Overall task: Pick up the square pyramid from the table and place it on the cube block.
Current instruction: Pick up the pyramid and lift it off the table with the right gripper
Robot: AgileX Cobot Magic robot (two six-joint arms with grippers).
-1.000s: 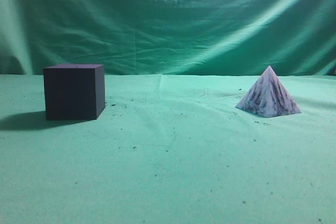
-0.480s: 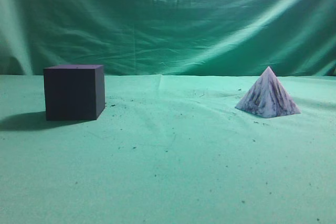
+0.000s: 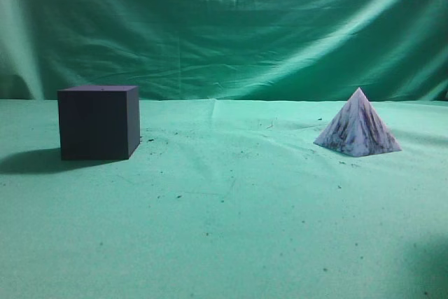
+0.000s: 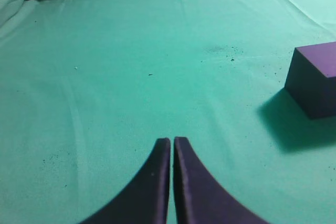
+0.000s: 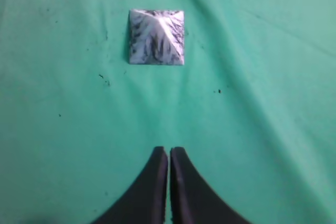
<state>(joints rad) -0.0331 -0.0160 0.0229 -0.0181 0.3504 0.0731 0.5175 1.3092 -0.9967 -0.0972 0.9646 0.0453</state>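
Observation:
The marbled white and purple square pyramid [image 3: 358, 128] stands on the green table [image 3: 231, 201] at the right. It also shows in the right wrist view [image 5: 157, 36], ahead of my right gripper [image 5: 169, 151], which is shut, empty and well short of it. The dark purple cube block [image 3: 98, 122] stands at the left. In the left wrist view the cube block [image 4: 316, 77] is at the right edge, away from my left gripper [image 4: 172, 141], which is shut and empty. A bit of my right gripper shows at the top right corner of the exterior view.
A green cloth backdrop [image 3: 224, 26] hangs behind the table. Small dark specks are scattered over the cloth between the cube and the pyramid. A faint shadow darkens the lower right corner of the exterior view.
The cube and pyramid have not moved. A dark shadow has appeared at the right edge and lower right corner of the exterior view.

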